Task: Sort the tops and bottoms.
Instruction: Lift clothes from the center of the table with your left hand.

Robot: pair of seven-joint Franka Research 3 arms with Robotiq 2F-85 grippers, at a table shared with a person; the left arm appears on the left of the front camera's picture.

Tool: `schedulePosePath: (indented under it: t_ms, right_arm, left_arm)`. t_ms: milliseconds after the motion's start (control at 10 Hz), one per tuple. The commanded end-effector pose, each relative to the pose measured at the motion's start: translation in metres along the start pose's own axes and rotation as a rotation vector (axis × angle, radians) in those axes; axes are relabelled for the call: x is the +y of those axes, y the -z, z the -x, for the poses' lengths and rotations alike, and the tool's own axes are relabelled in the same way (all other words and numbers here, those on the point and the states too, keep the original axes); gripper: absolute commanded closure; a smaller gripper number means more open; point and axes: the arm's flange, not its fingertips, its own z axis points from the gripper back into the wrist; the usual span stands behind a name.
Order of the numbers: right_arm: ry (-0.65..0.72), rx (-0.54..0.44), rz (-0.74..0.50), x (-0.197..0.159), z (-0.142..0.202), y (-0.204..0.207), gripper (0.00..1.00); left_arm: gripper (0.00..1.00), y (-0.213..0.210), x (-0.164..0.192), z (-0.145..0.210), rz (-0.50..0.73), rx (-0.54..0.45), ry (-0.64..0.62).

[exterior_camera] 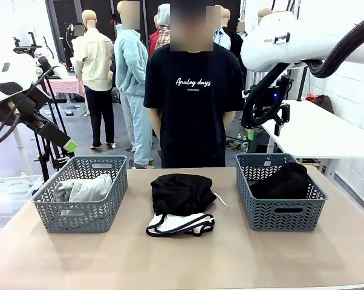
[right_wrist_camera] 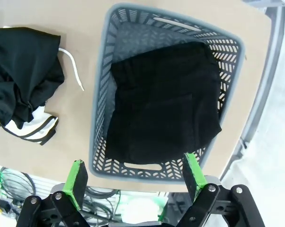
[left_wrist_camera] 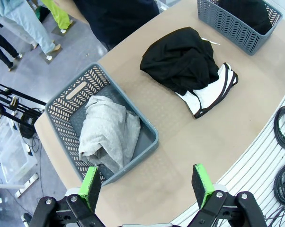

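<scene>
A light grey knit top (exterior_camera: pixel 85 188) (left_wrist_camera: pixel 107 135) lies in the left grey basket (exterior_camera: pixel 49 211) (left_wrist_camera: pixel 149 142). At mid-table a black garment (exterior_camera: pixel 182 192) (left_wrist_camera: pixel 180 59) (right_wrist_camera: pixel 24 66) is heaped on white shorts with black piping (exterior_camera: pixel 181 224) (left_wrist_camera: pixel 211 92) (right_wrist_camera: pixel 36 127). Another black garment (exterior_camera: pixel 285 180) (right_wrist_camera: pixel 164 99) fills the right basket (exterior_camera: pixel 279 214) (right_wrist_camera: pixel 99 109). My left gripper (exterior_camera: pixel 68 145) (left_wrist_camera: pixel 146 184) hangs open, high above the left basket's near side. High over the right basket, my right gripper (exterior_camera: pixel 263 132) (right_wrist_camera: pixel 133 178) is open too. Neither holds anything.
A person in a black printed T-shirt (exterior_camera: pixel 194 90) stands at the table's far edge, arms down. A white side table (exterior_camera: pixel 321 130) stands at the right. Cables (left_wrist_camera: pixel 284 127) hang below the table's near edge. Bare tabletop (exterior_camera: pixel 182 260) lies in front of the baskets.
</scene>
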Motion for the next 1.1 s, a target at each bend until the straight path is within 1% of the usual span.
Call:
schedulePosePath:
  t_ms: [0, 700, 800, 900, 1000]
  right_arm:
    - [0.000, -0.014, -0.018, -0.001, 0.007, 0.005, 0.00]
    - [0.000, -0.014, -0.018, -0.001, 0.007, 0.005, 0.00]
    - [0.000, 0.000, 0.000, 0.000, 0.000, 0.000, 0.00]
    - [-0.065, -0.072, -0.004, 0.010, 0.017, -0.005, 0.00]
    - [-0.165, -0.189, -0.049, 0.012, 0.038, -0.021, 0.00]
  left_arm:
    - [0.00, 0.000, 0.001, 0.002, 0.004, 0.001, -0.001]
    - [0.00, 0.000, 0.001, 0.002, 0.004, 0.001, -0.001]
    - [0.00, 0.000, 0.001, 0.002, 0.004, 0.001, -0.001]
    - [0.00, 0.000, 0.001, 0.002, 0.004, 0.001, -0.001]
    - [0.00, 0.000, 0.001, 0.002, 0.004, 0.001, -0.001]
